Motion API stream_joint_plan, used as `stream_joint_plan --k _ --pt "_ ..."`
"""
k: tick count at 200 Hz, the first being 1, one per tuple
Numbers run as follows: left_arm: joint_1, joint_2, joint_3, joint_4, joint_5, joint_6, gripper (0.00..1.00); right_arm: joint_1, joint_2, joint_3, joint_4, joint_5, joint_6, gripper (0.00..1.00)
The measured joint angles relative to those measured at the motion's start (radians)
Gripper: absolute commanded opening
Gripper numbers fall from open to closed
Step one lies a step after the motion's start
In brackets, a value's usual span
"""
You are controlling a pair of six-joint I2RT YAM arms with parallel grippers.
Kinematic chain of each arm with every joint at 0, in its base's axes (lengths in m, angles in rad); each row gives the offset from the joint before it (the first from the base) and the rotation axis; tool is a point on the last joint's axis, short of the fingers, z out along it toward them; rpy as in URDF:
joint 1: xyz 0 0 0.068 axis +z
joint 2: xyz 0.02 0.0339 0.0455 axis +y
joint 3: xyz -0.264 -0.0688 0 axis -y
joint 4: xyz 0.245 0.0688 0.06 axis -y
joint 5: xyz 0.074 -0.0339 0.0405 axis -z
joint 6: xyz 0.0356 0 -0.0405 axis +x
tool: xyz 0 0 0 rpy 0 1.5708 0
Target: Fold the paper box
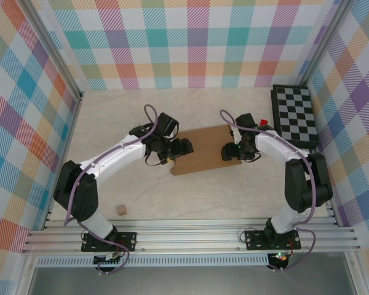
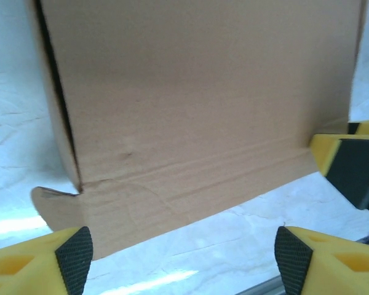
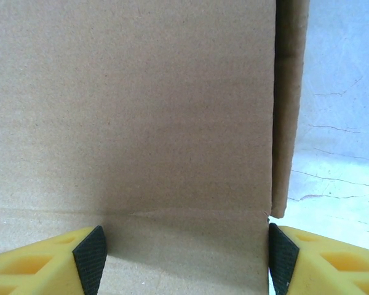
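Note:
The paper box (image 1: pixel 204 151) is a flat brown cardboard sheet lying in the middle of the table, between my two grippers. My left gripper (image 1: pixel 183 149) is at its left end and open. In the left wrist view the left gripper (image 2: pixel 183 261) has its black pads wide apart, over a creased edge of the paper box (image 2: pixel 190 110) and bare table. My right gripper (image 1: pixel 229 152) is at the box's right end. In the right wrist view the right gripper (image 3: pixel 186 261) stands open, its pads on either side of a flap of the paper box (image 3: pixel 147 123) below a fold line.
A black-and-white checkered board (image 1: pixel 295 114) lies at the back right, with a small red object (image 1: pixel 264 121) beside it. A tiny tan cube (image 1: pixel 120 210) sits near the front left. Plaid walls enclose the table, and an aluminium rail (image 1: pixel 190 236) runs along its near edge.

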Motion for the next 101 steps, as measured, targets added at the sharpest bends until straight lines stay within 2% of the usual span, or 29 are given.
stream_joint_plan --k 58,101 --pt "0.0 0.024 -0.042 -0.045 -0.04 0.089 0.87 -0.014 0.003 0.039 -0.027 0.006 -0.029 0.81" --pt "0.0 0.024 -0.048 -0.043 -0.061 0.108 0.88 -0.08 0.01 0.072 -0.016 -0.054 -0.049 0.82"
